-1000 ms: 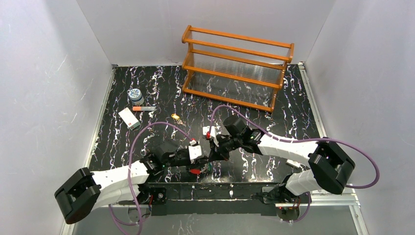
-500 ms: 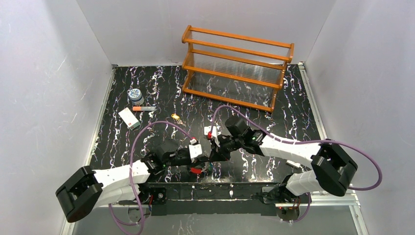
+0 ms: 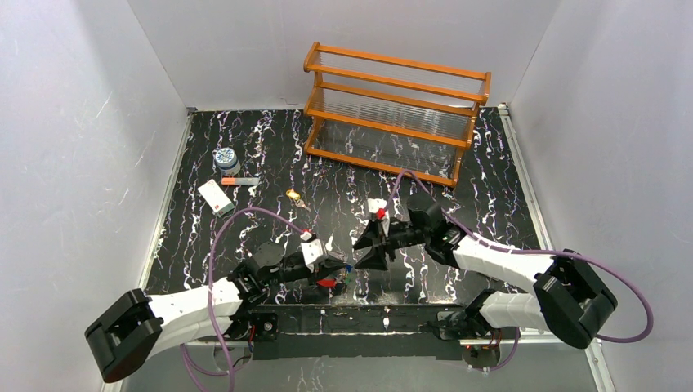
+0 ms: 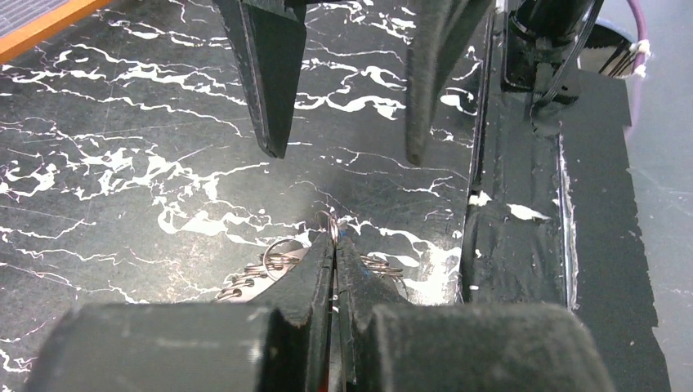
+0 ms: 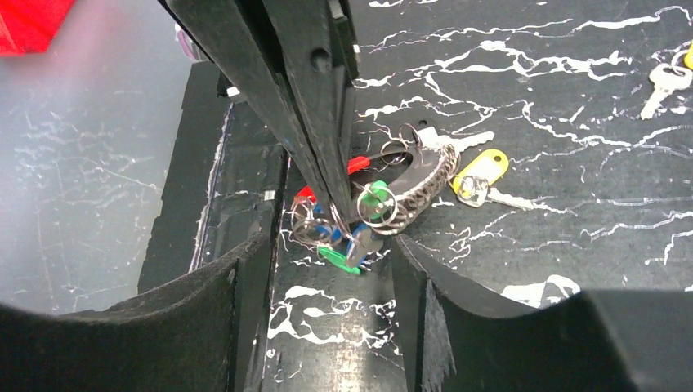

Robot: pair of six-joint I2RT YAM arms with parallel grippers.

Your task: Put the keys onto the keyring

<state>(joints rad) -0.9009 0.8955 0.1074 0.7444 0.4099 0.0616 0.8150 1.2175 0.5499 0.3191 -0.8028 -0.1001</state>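
At the far left we see a round blue-white patterned jar [image 3: 226,157], a white rectangular card [image 3: 215,197] and a thin orange-tipped stick [image 3: 239,180], close together on the black, white-veined table [image 3: 490,171]. Right of them, well apart from both arms, lies a loose small key with a yellow head [image 3: 292,194].

Next comes the left gripper [image 3: 337,268], low by the near edge of the table. Its fingers are clenched on the thin silvery metal keyring [image 4: 332,227], whose wire pokes up between the pressed fingertips. Around those tips we see the keys [image 5: 372,198], small metal ones with green, blue and red plastic heads, bunched with little rings and a flat metal key holder edged with small rings. A yellow-tagged key [image 5: 480,173] lies just beside the bunch.

Just right of the bunch, the right gripper [image 3: 358,256] faces the left one, its fingers released and spread wide, gripping nothing. At the back stands an orange wooden rack with clear shelves [image 3: 396,114].
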